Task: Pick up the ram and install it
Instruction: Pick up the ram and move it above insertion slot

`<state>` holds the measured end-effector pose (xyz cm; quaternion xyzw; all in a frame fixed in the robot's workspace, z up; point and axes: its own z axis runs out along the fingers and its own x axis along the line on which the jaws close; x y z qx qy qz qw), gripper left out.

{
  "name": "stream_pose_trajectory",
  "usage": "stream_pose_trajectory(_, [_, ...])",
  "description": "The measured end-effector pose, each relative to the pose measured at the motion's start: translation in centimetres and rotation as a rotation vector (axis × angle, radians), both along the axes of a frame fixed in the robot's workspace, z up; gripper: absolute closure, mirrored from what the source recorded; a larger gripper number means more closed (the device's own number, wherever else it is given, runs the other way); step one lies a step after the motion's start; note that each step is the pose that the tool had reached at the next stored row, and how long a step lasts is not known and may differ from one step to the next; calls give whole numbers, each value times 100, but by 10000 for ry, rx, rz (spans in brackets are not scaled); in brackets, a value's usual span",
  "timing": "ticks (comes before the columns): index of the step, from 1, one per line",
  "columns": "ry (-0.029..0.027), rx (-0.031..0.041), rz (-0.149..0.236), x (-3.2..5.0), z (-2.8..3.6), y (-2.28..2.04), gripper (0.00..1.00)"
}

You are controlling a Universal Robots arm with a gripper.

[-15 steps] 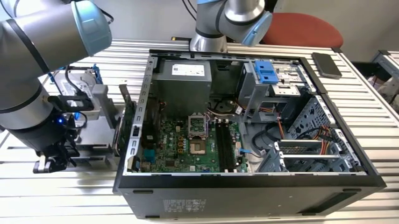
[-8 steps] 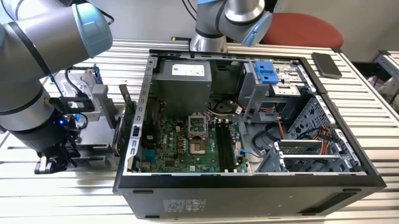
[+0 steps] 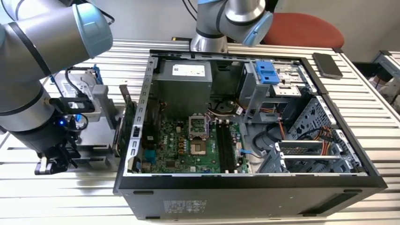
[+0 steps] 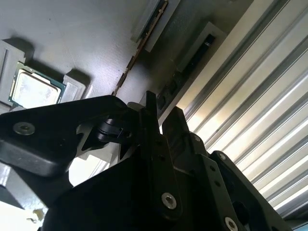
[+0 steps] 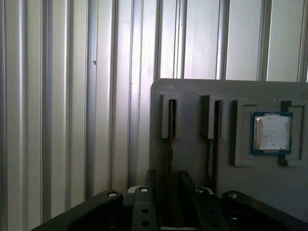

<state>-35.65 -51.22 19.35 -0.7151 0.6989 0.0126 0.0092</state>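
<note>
The ram (image 5: 172,126) stands on edge in a slot of a grey holder (image 5: 192,94). It is a thin dark stick seen edge-on, and it also shows as a slanted edge in the second wrist view (image 4: 142,45). My gripper (image 5: 168,177) is right over it, open, with one finger (image 5: 146,197) on each side and a gap left to the stick. Light shows between the fingertips of the gripper (image 4: 161,115). In the exterior view the gripper (image 3: 53,164) hangs low at the holder (image 3: 100,133), on the exterior view's left of the open computer case (image 3: 250,180).
A second stick (image 5: 215,130) stands in the neighbouring slot and a processor chip (image 5: 272,132) lies in a recess beside it. The motherboard's long memory slots (image 3: 226,145) lie inside the case. A dark upright card (image 3: 123,117) stands between holder and case. A phone (image 3: 327,64) rests on the ribbed metal table.
</note>
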Motion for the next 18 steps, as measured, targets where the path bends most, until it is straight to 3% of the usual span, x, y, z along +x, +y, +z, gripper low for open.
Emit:
stream_pose_trajectory(6, [-68, 0, 31, -2, -8, 15, 0])
stream_pose_trajectory(18, [-72, 2, 185, -13, -9, 16, 0])
